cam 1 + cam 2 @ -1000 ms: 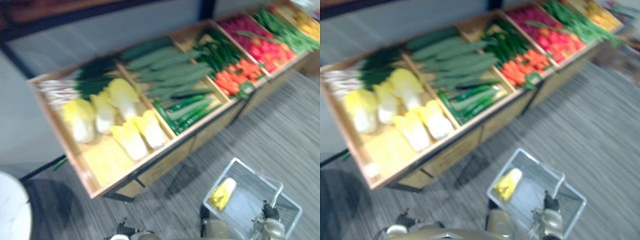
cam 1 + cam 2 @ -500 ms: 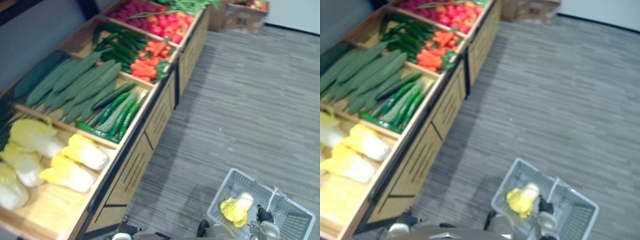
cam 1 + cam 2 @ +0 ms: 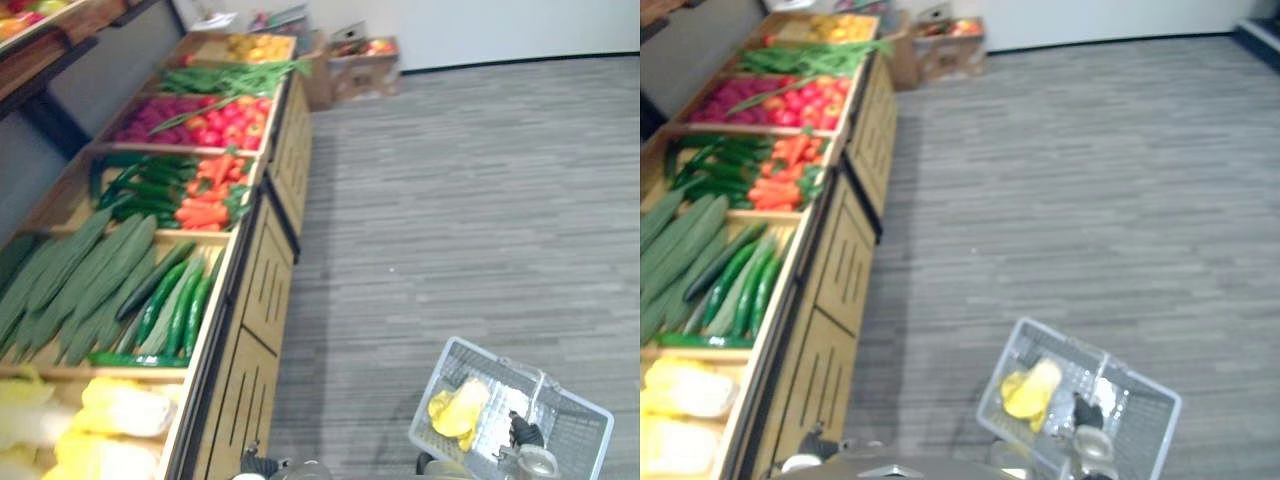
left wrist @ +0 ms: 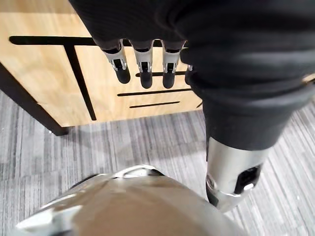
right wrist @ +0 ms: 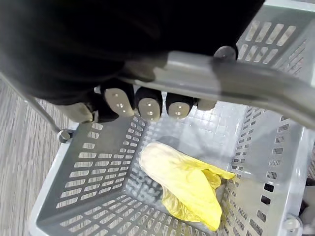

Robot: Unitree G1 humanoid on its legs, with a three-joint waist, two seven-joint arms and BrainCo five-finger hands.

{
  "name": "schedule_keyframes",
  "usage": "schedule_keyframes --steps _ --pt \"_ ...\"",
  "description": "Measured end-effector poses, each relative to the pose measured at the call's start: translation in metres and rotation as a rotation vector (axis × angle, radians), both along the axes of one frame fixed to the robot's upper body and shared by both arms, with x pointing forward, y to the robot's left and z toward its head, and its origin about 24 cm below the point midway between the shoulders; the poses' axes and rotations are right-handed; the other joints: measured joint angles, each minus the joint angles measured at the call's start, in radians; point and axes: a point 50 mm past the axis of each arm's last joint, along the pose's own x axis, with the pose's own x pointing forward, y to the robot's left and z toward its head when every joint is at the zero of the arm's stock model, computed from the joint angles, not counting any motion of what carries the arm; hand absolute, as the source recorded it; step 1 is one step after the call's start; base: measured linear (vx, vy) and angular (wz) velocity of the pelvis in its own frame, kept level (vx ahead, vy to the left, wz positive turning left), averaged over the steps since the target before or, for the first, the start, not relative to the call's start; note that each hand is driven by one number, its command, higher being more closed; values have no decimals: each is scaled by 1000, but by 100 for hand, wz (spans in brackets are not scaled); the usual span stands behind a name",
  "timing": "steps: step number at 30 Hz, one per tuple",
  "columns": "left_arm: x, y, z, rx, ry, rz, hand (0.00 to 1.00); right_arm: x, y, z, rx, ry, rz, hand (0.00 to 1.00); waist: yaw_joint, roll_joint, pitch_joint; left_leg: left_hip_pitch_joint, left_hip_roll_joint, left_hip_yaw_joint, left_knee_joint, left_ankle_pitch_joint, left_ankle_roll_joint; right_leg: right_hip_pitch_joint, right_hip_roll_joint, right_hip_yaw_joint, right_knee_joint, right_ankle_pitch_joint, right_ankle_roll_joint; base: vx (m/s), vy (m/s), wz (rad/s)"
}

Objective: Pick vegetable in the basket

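Closest to me, my right hand [image 5: 147, 104] has its fingers curled round the handle [image 5: 221, 81] of the grey basket [image 5: 93, 196]. The basket hangs over the striped carpet [image 3: 450, 200], just to the right of the wooden stand [image 3: 255, 300] at its near end. One yellow cabbage [image 5: 182, 184] lies on the basket's floor, with its pale stalk end toward my hand and its leafy end near a wall.

My left hand [image 4: 144, 69] hangs in front of the stand's slotted front panel, fingers straight and relaxed, holding nothing. I cannot tell whether the tips touch the wood.

Going along the stand, the nearest compartment holds a heap of cabbages [image 3: 120, 410]. The next has long pale-green gourds [image 3: 80, 280] toward the stand's back and darker cucumbers [image 3: 170, 305] by its front rim. Beyond that, carrots [image 3: 205, 195] lie by the front rim with dark green vegetables [image 3: 140, 185] behind them. Further along come red tomatoes [image 3: 225, 122], and then long green stalks [image 3: 225, 78] lying across the stand. The last compartment holds yellow fruit [image 3: 250, 45].

Past the stand's far end, a cardboard box [image 3: 365, 65] sits on the carpet by a white wall [image 3: 500, 30].
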Motion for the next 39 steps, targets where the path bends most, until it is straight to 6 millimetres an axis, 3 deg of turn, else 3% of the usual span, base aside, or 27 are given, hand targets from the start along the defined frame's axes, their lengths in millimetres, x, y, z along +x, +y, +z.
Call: schedule_keyframes --steps 2,4,5,6,10,14,18,21,22,24,25,27,31,32,33,34,35,37,39 --pt "2 -3 0 -6 -14 2 0 1 -3 1 -9 -5 1 100 18 11 4 19 -29 -106 -109 7 -28 -27 7 60 -45 31 47 -65 234 -91" --pt "7 -2 1 -3 -29 -1 0 -2 -6 2 -15 -8 -7 100 8 8 4 15 -39 -102 -181 -22 -7 -46 -4 53 -72 56 64 -21 213 -15" --pt "11 3 3 7 -40 -4 0 -2 -3 1 -4 -12 -29 100 9 -13 16 13 -57 -88 -212 -33 11 -53 -24 47 -88 93 79 -59 239 11" --pt "8 6 3 17 -31 -2 0 -4 -1 -1 5 -12 -48 100 18 -14 18 11 -68 -82 -218 -30 16 -52 -33 40 -91 98 86 -33 243 4" --pt "1 5 2 17 -14 -3 0 0 4 0 3 -24 -16 100 23 -29 3 34 -93 -66 -258 -20 28 -53 -55 41 -96 105 98 48 81 -6" --pt "11 3 3 12 -37 -18 0 4 4 2 -8 -39 7 100 22 -9 -7 47 -94 -63 -289 -15 29 -58 -60 30 -109 106 101 84 0 -2" --pt "13 3 3 13 -42 -22 0 4 4 2 0 -42 4 100 22 -12 -7 75 -91 -49 -307 -16 28 -58 -56 23 -87 102 105 77 -3 -12" --pt "15 3 4 19 -42 -57 0 8 4 4 4 -66 -15 100 27 -23 0 103 -96 -19 -308 -16 29 -151 -56 19 137 30 107 10 8 -25" --pt "15 3 4 20 -42 -70 0 12 6 6 12 -97 -37 100 33 -35 7 123 -96 12 -308 -18 31 -237 -55 2 315 11 95 -66 13 -35" --pt "14 11 5 36 -36 -71 0 19 12 10 15 -146 -37 100 38 -70 22 163 -100 46 -290 -61 48 -335 -88 -76 571 18 91 -49 21 -37" --pt "11 18 6 54 -27 -68 0 20 16 9 23 -153 -34 100 42 -90 29 194 -98 50 -267 -88 50 -360 -130 -144 669 22 83 29 15 -23" --pt "8 21 6 58 -18 -50 0 18 16 9 20 -152 -35 100 42 -103 28 218 -97 48 -273 -89 51 -369 -158 -196 719 6 69 76 11 -2" --pt "13 16 6 43 -33 -43 0 20 14 11 20 -165 -53 100 34 -81 29 206 -43 22 -276 -94 31 -378 -126 -242 502 1 62 215 -113 22" --pt "16 15 6 36 -44 -26 0 19 12 11 24 -165 -76 100 34 -72 35 204 -23 14 -278 -95 18 -358 -120 -242 328 22 79 329 -278 29" --pt "16 14 6 34 -44 -15 0 18 11 10 25 -163 -83 100 34 -71 36 210 -14 12 -279 -104 2 -347 -127 -244 241 42 77 383 -336 18" --pt "17 9 5 20 -48 0 0 19 10 11 24 -162 -94 100 39 -59 38 226 14 13 -281 -116 -18 -338 -114 -269 227 102 63 334 -303 0" --pt "18 6 5 11 -53 15 0 22 6 13 16 -168 -101 100 43 -26 43 230 46 26 -286 -96 -46 -335 -87 -293 259 84 45 321 -291 -3" --pt "20 6 5 10 -59 14 0 24 4 13 20 -174 -124 100 40 -30 47 259 47 22 -305 -47 -67 -374 -101 -281 396 0 35 220 -238 1" --pt "17 3 4 13 -46 -12 0 16 1 12 15 -159 -139 100 33 -46 29 286 48 -3 -297 0 -87 -391 -115 -255 530 -124 34 266 -325 15"
